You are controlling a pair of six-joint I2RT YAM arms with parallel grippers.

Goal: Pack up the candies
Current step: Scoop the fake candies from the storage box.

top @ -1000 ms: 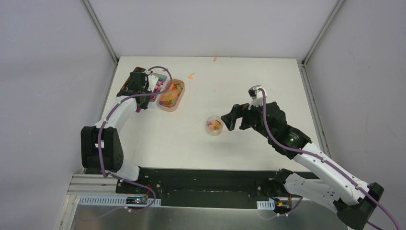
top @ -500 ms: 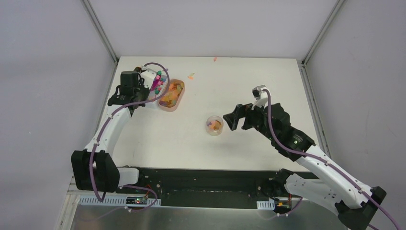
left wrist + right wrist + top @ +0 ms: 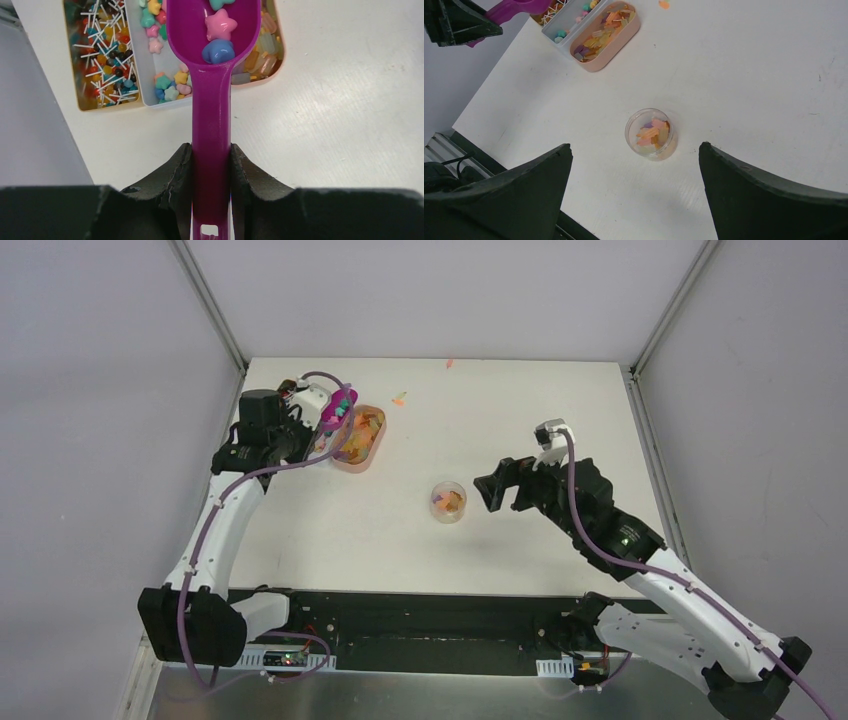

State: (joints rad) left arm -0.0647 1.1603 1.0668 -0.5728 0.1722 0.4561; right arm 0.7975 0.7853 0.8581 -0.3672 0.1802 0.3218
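Right gripper (image 3: 490,492): spread wide, nothing held; backed off a little to the right versus a second ago; near the jar, not touching.
Jar (image 3: 650,133): upright, no lid on, mid-table; partly filled with orange, pink and purple pieces; same spot as before.
Left gripper (image 3: 211,162): clamped on the scoop handle; drawn up and back from the trays over the last second.
Scoop (image 3: 212,115): magenta, bowl pointing away, about level; now raised over the trays rather than dipped in.
Meaning: load probably taken, carry to the jar likely the step in hand; jar still far off to the right; spill risk if tipped.
Candies (image 3: 220,26): in the scoop bowl, star-shaped, pink, blue and teal; small, glossy, loose, likely to roll.
Star compartment (image 3: 167,62): under the bowl, few pastel stars left, much bare floor.
Peach tray (image 3: 596,65): just beside it, translucent orange and yellow sticks.
Stick tray (image 3: 100,55): far left, dark, round sweets on white sticks.
Stray pieces (image 3: 399,398): orange, loose on the table (image 3: 520,410) beyond the trays, another near the back edge; unmoved.
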